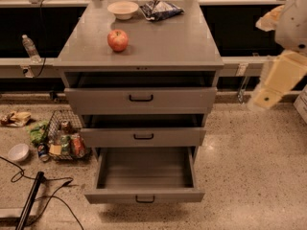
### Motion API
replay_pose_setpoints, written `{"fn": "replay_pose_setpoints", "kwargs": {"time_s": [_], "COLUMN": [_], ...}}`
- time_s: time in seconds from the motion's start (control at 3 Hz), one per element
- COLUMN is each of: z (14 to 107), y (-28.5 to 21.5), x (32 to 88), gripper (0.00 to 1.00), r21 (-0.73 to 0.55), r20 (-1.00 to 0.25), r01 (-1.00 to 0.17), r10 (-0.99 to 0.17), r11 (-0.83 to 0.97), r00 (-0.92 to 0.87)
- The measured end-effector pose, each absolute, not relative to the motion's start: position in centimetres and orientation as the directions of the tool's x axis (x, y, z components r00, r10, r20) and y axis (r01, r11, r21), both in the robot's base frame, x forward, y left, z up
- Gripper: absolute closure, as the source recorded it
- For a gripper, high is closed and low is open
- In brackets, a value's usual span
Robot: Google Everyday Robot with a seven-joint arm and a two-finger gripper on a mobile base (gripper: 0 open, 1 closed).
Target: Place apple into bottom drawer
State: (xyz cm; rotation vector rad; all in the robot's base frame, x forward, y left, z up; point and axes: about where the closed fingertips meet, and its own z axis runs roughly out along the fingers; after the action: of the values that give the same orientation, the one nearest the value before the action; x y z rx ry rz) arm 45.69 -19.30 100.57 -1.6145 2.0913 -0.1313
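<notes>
The red apple (118, 40) with yellowish patches sits on the grey cabinet top (168, 42), left of centre. The bottom drawer (144, 195) is pulled far out and its deep box is empty. The two drawers above it are each open a little. My gripper (268, 94) is at the right edge of the view on the cream-coloured arm, well to the right of the cabinet and well above its top, far from the apple. It holds nothing that I can see.
A white bowl (123, 9) and a dark crumpled snack bag (160, 8) lie at the back of the cabinet top. On the floor at left are a wire basket of cans (64, 138), a small white bowl (18, 152), litter and black cables. A water bottle (29, 47) stands on the left ledge.
</notes>
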Motion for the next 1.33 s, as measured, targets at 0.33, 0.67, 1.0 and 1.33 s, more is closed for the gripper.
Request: {"fn": "replay_pose_setpoints", "kwargs": {"time_s": [0.33,0.67,1.0,1.33], "z": [98.9,97.0,95.9,95.6], "y": [-15.9,-12.2,-10.3,-8.5], "x": [50.4,56.3,61.4,61.9], "gripper": [0.0,0.0,0.0,0.0], "r21": [-0.341,-0.307,-0.286,-0.275], "r20": [-0.496,-0.66,-0.74,-0.744], "r01": [-0.875,-0.865,-0.848,-0.858], "r10": [-0.856,-0.744,-0.666,-0.661], "r11": [0.344,0.398,0.447,0.433], "r00": [-0.144,-0.109,-0.101,-0.096]}}
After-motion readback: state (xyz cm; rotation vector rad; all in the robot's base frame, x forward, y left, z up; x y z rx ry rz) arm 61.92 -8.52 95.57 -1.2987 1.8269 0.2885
